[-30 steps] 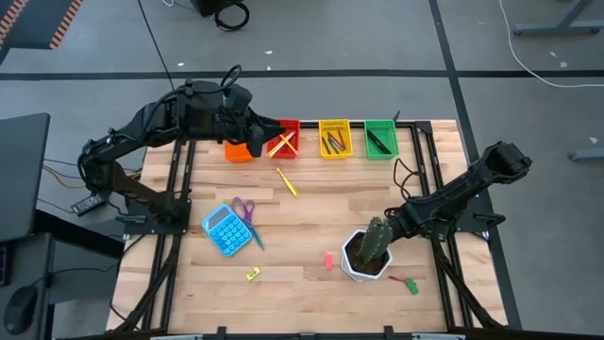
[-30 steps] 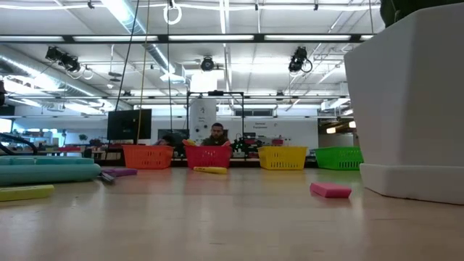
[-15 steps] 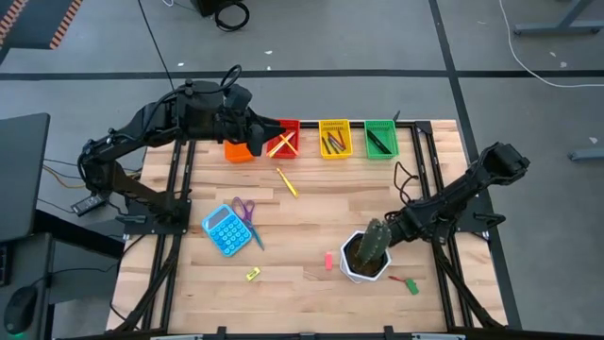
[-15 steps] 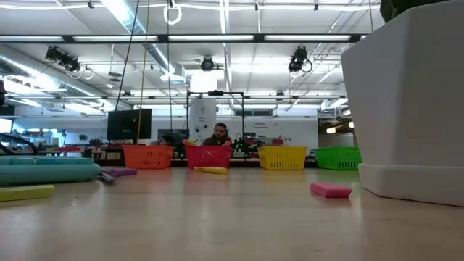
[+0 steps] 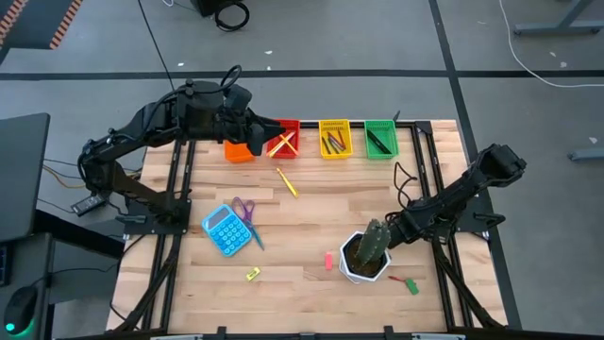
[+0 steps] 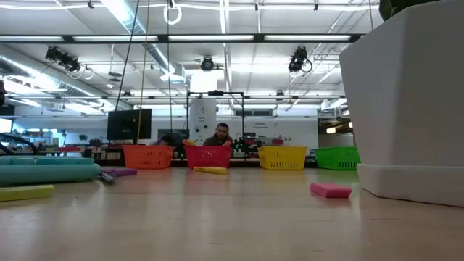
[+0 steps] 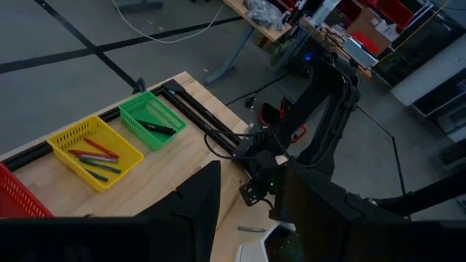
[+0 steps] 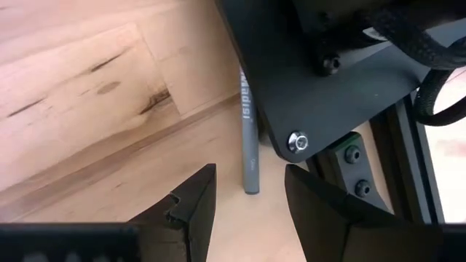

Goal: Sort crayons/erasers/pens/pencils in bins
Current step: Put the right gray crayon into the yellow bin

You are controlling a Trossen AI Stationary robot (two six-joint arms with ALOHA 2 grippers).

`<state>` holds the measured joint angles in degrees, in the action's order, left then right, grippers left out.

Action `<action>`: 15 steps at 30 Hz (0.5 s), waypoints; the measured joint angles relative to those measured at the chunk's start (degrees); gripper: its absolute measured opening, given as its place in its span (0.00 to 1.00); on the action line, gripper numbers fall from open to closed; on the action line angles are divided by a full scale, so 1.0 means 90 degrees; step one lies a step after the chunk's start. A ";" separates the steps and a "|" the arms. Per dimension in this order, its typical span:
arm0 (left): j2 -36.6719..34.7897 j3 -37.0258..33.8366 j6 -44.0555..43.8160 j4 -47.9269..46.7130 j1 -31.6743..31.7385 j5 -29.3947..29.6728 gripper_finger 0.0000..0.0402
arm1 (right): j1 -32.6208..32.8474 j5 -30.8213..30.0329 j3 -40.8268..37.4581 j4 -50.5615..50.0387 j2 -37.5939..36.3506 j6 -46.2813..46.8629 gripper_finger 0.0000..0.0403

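Bins: orange bin (image 5: 238,149), red bin (image 5: 283,140), yellow bin (image 5: 334,138), green bin (image 5: 380,137) sitting in a row along the worktop's (image 5: 311,203) far edge. Left gripper (image 5: 257,138) hovering over the orange and red bins, fingers parted, holding nothing. Yellow pencil (image 5: 287,181) lying near the red bin; pink eraser (image 5: 328,260) resting just beside the cactus pot (image 5: 366,257). Right gripper (image 8: 247,200) hanging low beside that pot, spread open over a grey pen (image 8: 249,142).
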<state>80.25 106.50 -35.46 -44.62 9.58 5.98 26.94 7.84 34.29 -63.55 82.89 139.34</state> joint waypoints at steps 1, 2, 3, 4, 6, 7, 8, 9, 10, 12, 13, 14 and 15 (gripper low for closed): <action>0.0000 0.0002 -0.0013 -0.0002 0.0000 0.0000 0.40 | 0.0000 -0.0026 -0.0019 0.0030 0.0000 -0.0013 0.42; 0.0000 0.0001 -0.0032 -0.0013 0.0000 0.0000 0.40 | 0.0001 -0.0032 -0.0061 0.0096 0.0001 -0.0029 0.42; 0.0000 0.0000 -0.0066 -0.0035 0.0000 0.0000 0.40 | 0.0022 -0.0030 -0.0118 0.0200 0.0005 -0.0047 0.42; 0.0000 0.0001 -0.0128 -0.0046 0.0000 0.0000 0.40 | 0.0059 -0.0044 -0.0178 0.0329 0.0002 -0.0062 0.42; 0.0000 0.0000 -0.0158 -0.0060 0.0000 0.0000 0.40 | 0.0164 -0.0083 -0.0298 0.0514 -0.0012 -0.0074 0.42; 0.0000 0.0000 -0.0156 -0.0080 0.0000 0.0000 0.40 | 0.0225 -0.0111 -0.0340 0.0569 -0.0022 -0.0069 0.42; 0.0000 0.0000 -0.0156 -0.0099 0.0000 0.0000 0.40 | 0.0277 -0.0127 -0.0357 0.0580 -0.0030 -0.0053 0.42; 0.0000 0.0000 -0.0162 -0.0119 0.0000 0.0000 0.40 | 0.0316 -0.0135 -0.0354 0.0563 -0.0024 -0.0050 0.42; 0.0000 0.0000 -0.0169 -0.0149 0.0000 0.0000 0.40 | 0.0343 -0.0146 -0.0344 0.0520 -0.0024 -0.0050 0.42; 0.0000 0.0000 -0.0170 -0.0152 0.0000 0.0000 0.40 | 0.0369 -0.0146 -0.0319 0.0435 -0.0010 -0.0052 0.42; 0.0000 0.0000 -0.0170 -0.0149 0.0000 0.0002 0.40 | 0.0369 -0.0146 -0.0321 0.0433 -0.0010 -0.0052 0.42; 0.0000 0.0000 -0.0170 -0.0153 0.0000 0.0000 0.40 | 0.0369 -0.0147 -0.0324 0.0445 -0.0012 -0.0053 0.42; 0.0000 0.0000 -0.0170 -0.0150 0.0000 0.0002 0.40 | 0.0369 -0.0154 -0.0326 0.0482 -0.0012 -0.0055 0.42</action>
<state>80.25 106.50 -36.99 -45.97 9.58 6.00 30.26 6.46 31.35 -59.22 82.78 138.85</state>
